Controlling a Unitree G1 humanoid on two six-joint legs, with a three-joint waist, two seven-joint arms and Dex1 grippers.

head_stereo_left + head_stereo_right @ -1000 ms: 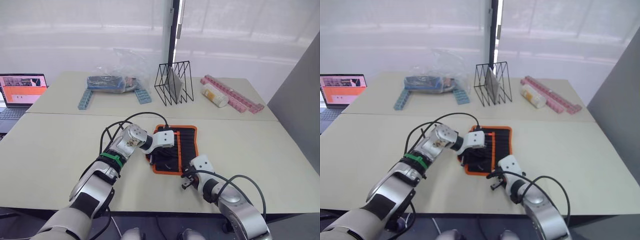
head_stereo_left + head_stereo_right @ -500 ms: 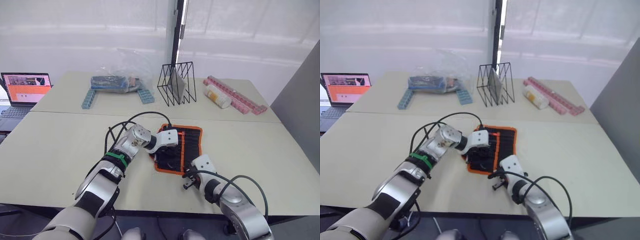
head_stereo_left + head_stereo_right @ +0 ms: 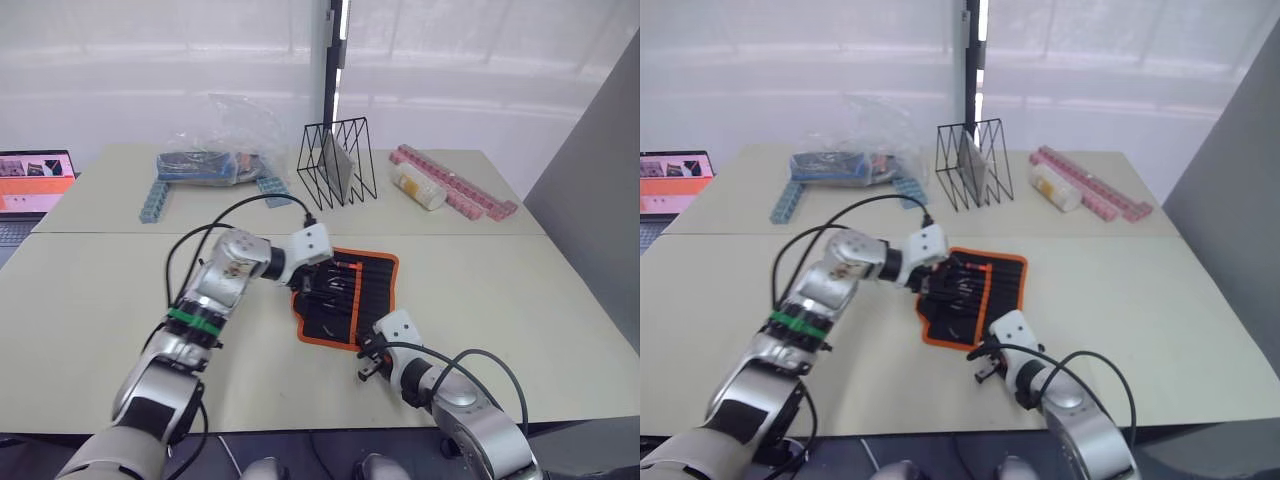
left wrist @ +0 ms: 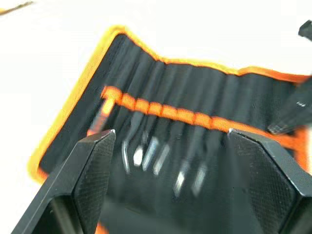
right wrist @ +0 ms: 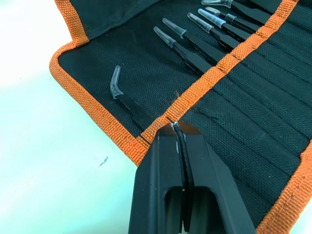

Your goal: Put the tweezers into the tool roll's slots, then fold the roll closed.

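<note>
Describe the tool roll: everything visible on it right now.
The tool roll lies open and flat on the near table, black woven fabric edged in orange trim, with an orange band stitched across a row of narrow slots. Tweezers sit in the slots, their clear-capped tips poking out past the band; one at the end has a bent tip. The right gripper, shut, touches the band near the roll's edge. The left gripper hovers open over the tweezer tips.

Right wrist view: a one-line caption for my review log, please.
Right gripper, fingers shut, touches the orange band of the open tool roll, tweezers seated in its slots.
</note>
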